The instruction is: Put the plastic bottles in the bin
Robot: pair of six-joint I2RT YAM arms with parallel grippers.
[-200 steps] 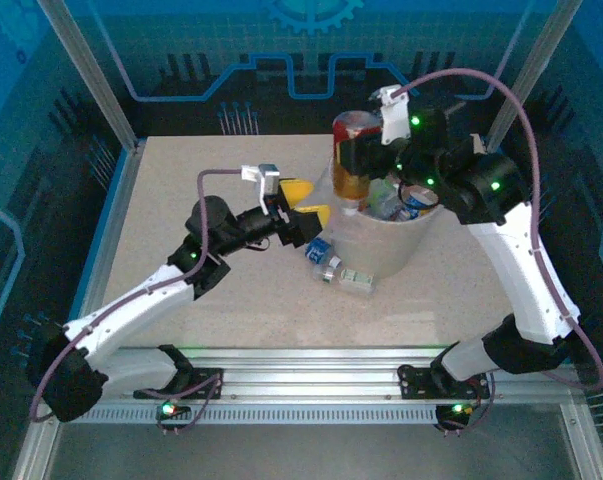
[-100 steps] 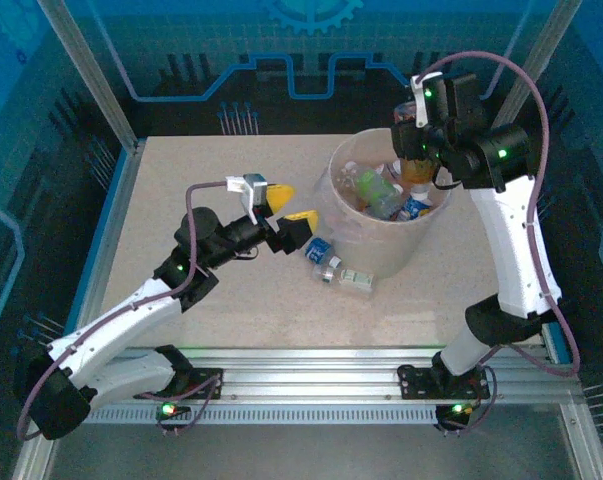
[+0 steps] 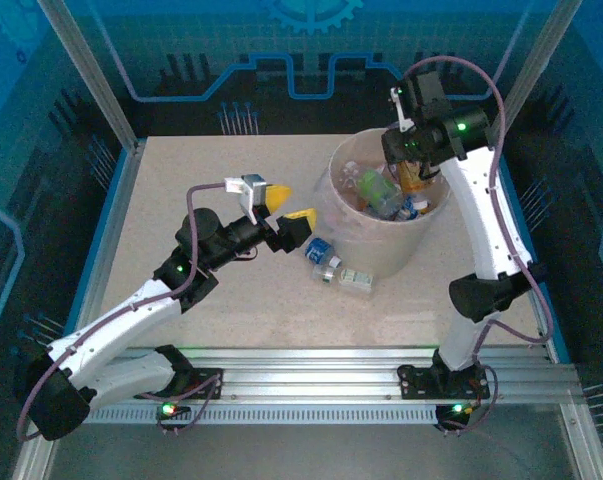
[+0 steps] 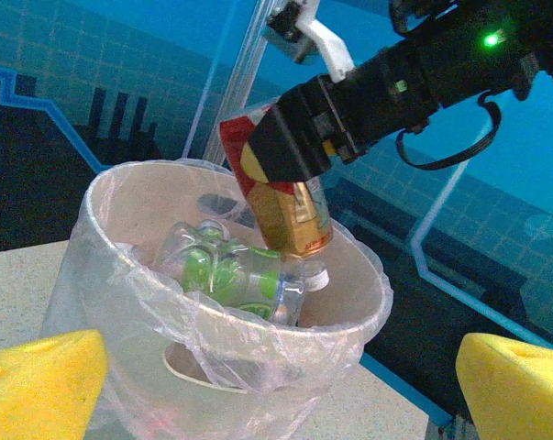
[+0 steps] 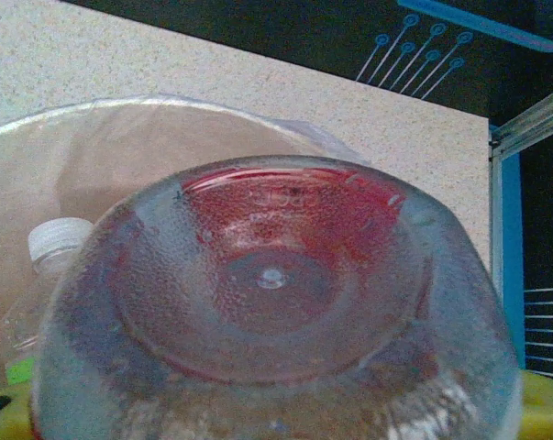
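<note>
The right gripper (image 4: 293,147) has swung across the bin (image 3: 381,255) beneath it, still clasping the red-labelled bottle (image 4: 294,220) neck-down. The left gripper (image 3: 289,204) stays wide open and empty, the bin to its right.

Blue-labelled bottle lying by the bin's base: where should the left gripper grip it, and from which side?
Probably mid-body on the blue-labelled bottle, from above with the open left gripper: it lies flat on the table, with the bin and another bottle close beside it.
</note>
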